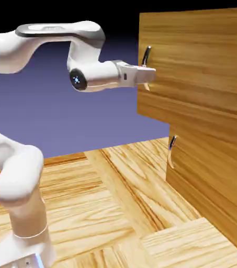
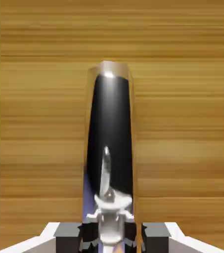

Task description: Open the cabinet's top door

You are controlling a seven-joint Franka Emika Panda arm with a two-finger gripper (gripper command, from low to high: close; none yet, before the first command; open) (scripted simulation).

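Closest to the exterior camera is the white arm [image 1: 15, 183], coming up from the lower left of the wood-grain counter [image 1: 115, 209] and bending over toward the right. Its forearm runs level, and the pincer [image 1: 147, 74] at the end points straight at the cabinet [image 1: 209, 131].

The pincer is clenched on the handle [image 1: 146, 55] of the top door [image 1: 204, 52]. In the hand view you can see it pretty clearly: the two grey fingertips [image 2: 68, 236] sit at the bottom edge, one each side of the middle, and the shiny handle [image 2: 109, 143] rises between them as a tall dark curved bar with a bright glint near its top, wood grain filling everything behind it. The grip is low on the bar, near its bottom end.

Past the pincer, the top door is the upper panel of the big brown cabinet on the exterior view's right. Its front face sits noticeably forward of the panel underneath, so there's a clear step between the two. The lower door [image 1: 214, 172] has its own small curved handle [image 1: 171, 149] near its left edge, with nothing touching it. Behind it all is just the plain blue-violet backdrop [image 1: 89, 120].
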